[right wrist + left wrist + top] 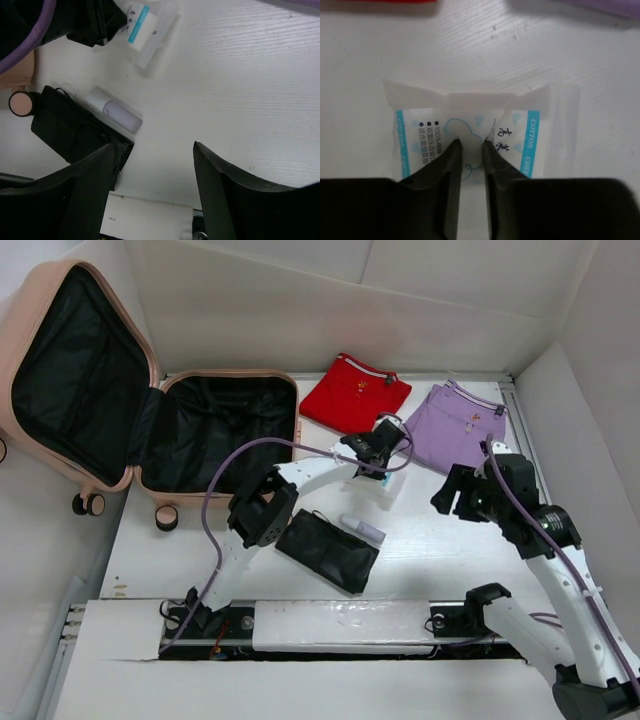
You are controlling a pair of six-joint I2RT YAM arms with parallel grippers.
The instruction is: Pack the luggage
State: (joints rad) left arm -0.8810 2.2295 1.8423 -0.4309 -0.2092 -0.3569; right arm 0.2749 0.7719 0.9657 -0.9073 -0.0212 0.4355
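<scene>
Top view: the luggage (20, 310) lies open at the upper left of the frame, its lid propped up and its black-lined base bare. A red garment (355, 390) and a purple garment (462, 420) lie folded at upper centre and upper right. The left gripper (375, 455) sits on a white packet (372, 478) at centre. A black pouch (328, 550) and a small tube (362, 528) lie lower down. The right gripper (450, 498) hangs at the right, above bare table.

Left wrist view: the left gripper (471, 150) has its jaws set narrow, tips pressed on the packet (470, 117). I cannot tell whether they have a firm hold.

Right wrist view: the right gripper (152, 147) is spread wide with nothing in it. The pouch (75, 130), the tube (115, 112) and a luggage wheel (21, 102) sit to the left.

The step in hand looks like picking up the packet. Next comes a secure pinch, a lift, then a carry toward the upper left into the base.
</scene>
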